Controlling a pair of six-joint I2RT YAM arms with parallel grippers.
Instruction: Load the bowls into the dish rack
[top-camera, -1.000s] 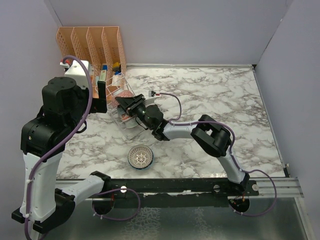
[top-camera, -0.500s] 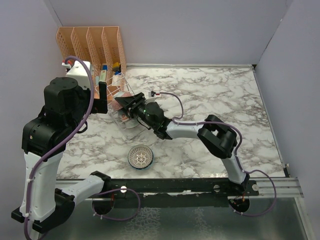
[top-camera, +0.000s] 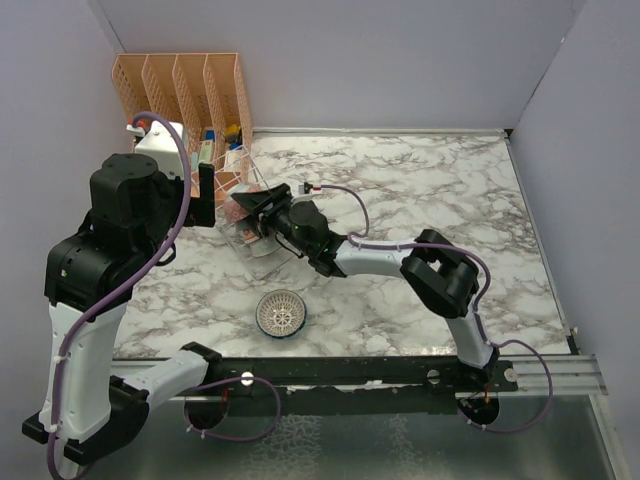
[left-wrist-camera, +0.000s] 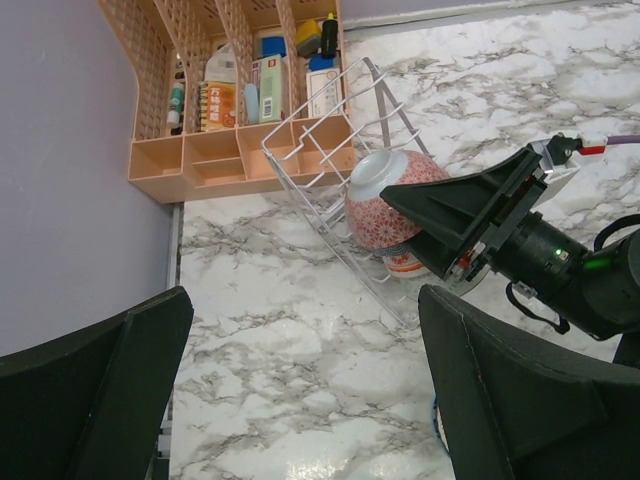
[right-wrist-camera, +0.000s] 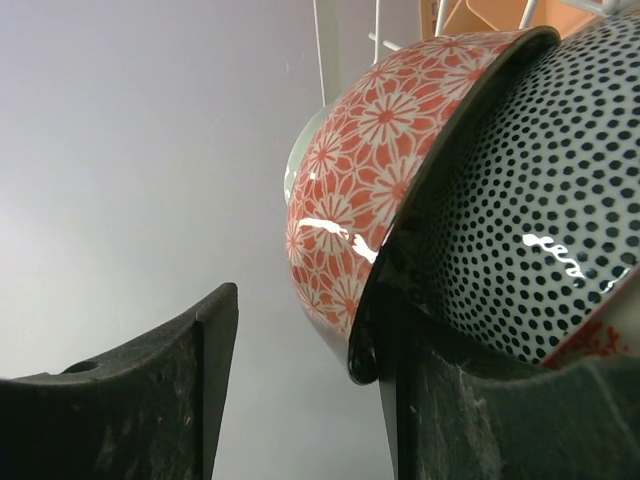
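Observation:
The wire dish rack (top-camera: 240, 200) stands tilted beside the orange organizer; in the left wrist view (left-wrist-camera: 320, 165) it holds a red-flowered bowl (left-wrist-camera: 385, 205) with a white red-marked bowl (left-wrist-camera: 405, 263) under it. My right gripper (top-camera: 252, 208) reaches into the rack and is open. In its wrist view the right gripper (right-wrist-camera: 300, 400) has an empty gap, the red-flowered bowl (right-wrist-camera: 370, 150) just ahead, and that bowl's dotted inside against its right finger. A white lattice bowl (top-camera: 281, 313) sits on the table. My left gripper (left-wrist-camera: 300, 400) is open, high above the table (top-camera: 205, 195).
The orange slotted organizer (top-camera: 185, 85) with bottles and boxes stands at the back left against the wall, touching the rack's far side. Purple walls close the left, back and right. The marble table (top-camera: 430, 190) stretches to the right.
My right gripper has turned a little and opened wider and its elbow has shifted right. The left arm and the lattice bowl have not moved.

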